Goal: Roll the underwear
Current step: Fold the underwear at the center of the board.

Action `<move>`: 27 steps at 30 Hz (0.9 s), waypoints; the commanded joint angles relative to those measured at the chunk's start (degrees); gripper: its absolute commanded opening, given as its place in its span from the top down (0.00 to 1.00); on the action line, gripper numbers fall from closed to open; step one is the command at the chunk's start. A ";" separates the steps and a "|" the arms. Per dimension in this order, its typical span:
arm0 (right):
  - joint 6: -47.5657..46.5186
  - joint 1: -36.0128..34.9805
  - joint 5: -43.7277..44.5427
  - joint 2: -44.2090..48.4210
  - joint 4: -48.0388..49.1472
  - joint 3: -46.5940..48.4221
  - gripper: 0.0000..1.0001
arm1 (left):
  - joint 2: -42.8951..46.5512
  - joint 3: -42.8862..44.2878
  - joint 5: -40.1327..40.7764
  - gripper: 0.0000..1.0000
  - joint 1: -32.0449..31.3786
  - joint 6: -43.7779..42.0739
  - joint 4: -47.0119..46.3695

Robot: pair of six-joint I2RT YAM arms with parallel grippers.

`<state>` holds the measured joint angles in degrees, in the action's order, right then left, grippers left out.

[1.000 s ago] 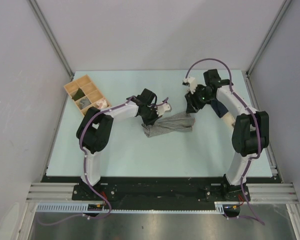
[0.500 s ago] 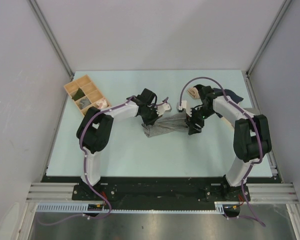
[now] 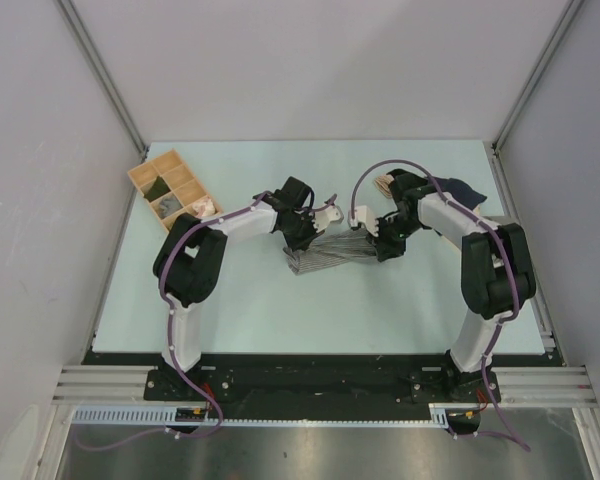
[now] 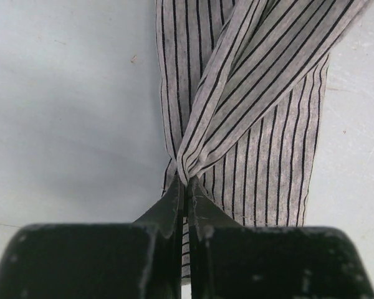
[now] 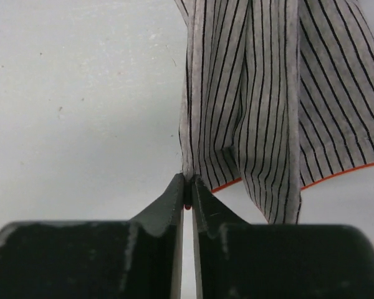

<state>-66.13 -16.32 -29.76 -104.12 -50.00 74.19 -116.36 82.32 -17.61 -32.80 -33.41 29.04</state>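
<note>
A robotics lab cell: plain grey wall panels [image 3: 310, 70] and aluminium rails [image 3: 100, 383] enclose a pale table [image 3: 310, 310]

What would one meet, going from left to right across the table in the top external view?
A wooden compartment tray → left gripper → the underwear → right gripper → navy garment.

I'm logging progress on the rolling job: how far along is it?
Done: both grips are made. The left gripper is shut on a fold of the underwear; the right gripper pinches its opposite edge. In hand: holding the cloth at both ends. Left: all the rolling; the garment lies loosely folded on the table, with no roll formed.
</note>
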 commanded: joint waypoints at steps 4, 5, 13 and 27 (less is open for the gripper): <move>8.27 -0.21 6.01 3.57 8.06 0.25 1.00 | -1.07 0.73 0.11 1.00 0.63 -0.43 5.24; 9.60 -0.21 6.72 3.92 11.55 0.25 1.00 | -0.98 0.56 0.20 1.00 0.63 -0.43 4.98; 18.49 -0.38 15.60 1.73 22.75 0.51 1.00 | -1.15 0.38 1.08 1.00 0.63 -0.69 4.98; 18.76 -3.46 22.29 -3.72 31.72 0.60 0.98 | 0.51 0.47 1.61 1.00 0.63 1.24 2.78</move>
<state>-47.03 -19.11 -9.30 -106.65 -21.69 74.11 -116.36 82.32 -17.17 -32.80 -32.91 28.84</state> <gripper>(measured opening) 0.021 0.011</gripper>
